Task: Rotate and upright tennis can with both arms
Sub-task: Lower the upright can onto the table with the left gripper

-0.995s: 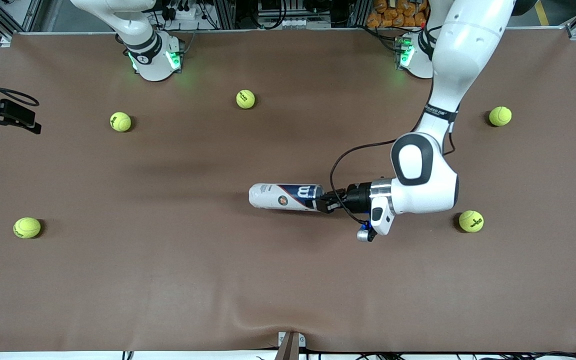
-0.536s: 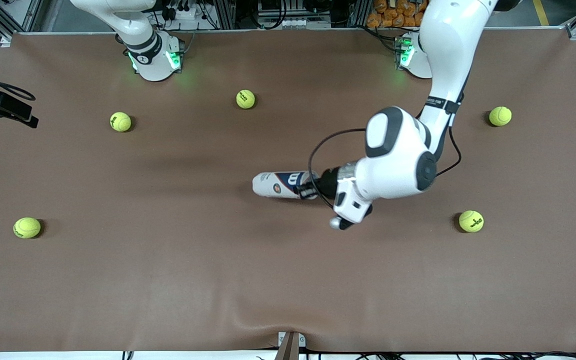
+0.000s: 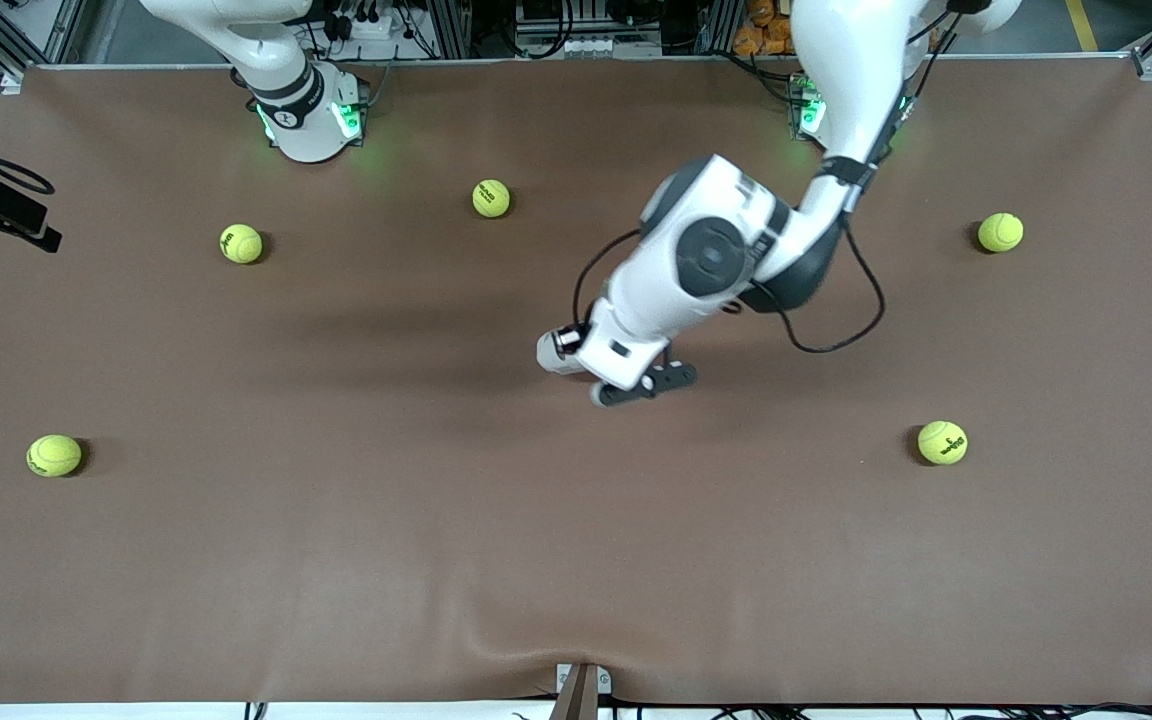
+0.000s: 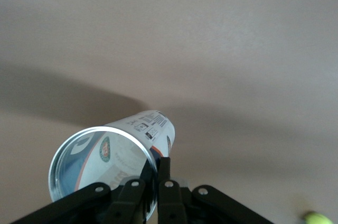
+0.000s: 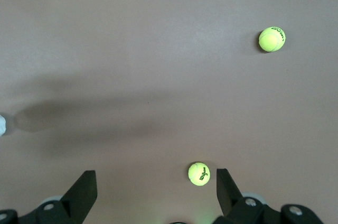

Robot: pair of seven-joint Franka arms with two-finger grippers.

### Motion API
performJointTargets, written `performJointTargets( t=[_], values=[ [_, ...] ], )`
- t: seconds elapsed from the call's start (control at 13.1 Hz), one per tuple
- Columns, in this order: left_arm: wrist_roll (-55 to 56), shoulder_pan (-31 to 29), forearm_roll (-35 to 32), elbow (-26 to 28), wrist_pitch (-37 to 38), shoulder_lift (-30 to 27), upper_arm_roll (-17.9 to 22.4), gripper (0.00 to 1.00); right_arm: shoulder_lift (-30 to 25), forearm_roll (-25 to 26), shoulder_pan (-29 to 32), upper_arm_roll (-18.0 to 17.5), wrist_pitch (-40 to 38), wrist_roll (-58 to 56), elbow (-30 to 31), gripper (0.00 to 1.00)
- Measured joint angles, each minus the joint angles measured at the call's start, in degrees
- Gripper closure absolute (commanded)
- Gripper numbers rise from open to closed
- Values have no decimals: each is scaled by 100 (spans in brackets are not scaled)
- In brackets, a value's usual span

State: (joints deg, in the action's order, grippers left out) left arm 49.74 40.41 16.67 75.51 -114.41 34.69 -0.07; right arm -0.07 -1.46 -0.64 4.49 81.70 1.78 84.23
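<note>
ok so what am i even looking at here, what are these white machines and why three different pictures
These are two white robot arms bolted at one edge of a brown table. The wide picture comes from a high camera facing them; the other two come from small cameras on each arm's wrist.

The left arm reaches over the middle of the table. Its left gripper is shut on the rim of the tennis can, a white tube with blue and red print; the left wrist view looks into its open end. In the wide picture the arm hides nearly all of the can.

The right arm waits; its base and gripper show in the wide picture. Its right gripper is open, over a tennis ball.

Five yellow-green tennis balls lie scattered, such as one near the arms' bases.
</note>
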Motion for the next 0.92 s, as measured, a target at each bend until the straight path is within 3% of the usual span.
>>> performJointTargets(
  t=[0.54,0.77,0.84,0.92],
  values=[
    [874,775,-1565,-43,89,36,29,100,121,-1,-3,17,27,-1,6,0],
    [1133,986,-1832,-42,36,159,33,100,121,20,-3,17,31,-3,-3,0],
    [1144,1025,-1836,-42,-55,215,35,95,121,43,-3,18,31,-3,-7,0],
    [1161,1058,-1838,-43,-147,268,37,67,121,48,-3,19,35,-3,-11,0]
  ],
)
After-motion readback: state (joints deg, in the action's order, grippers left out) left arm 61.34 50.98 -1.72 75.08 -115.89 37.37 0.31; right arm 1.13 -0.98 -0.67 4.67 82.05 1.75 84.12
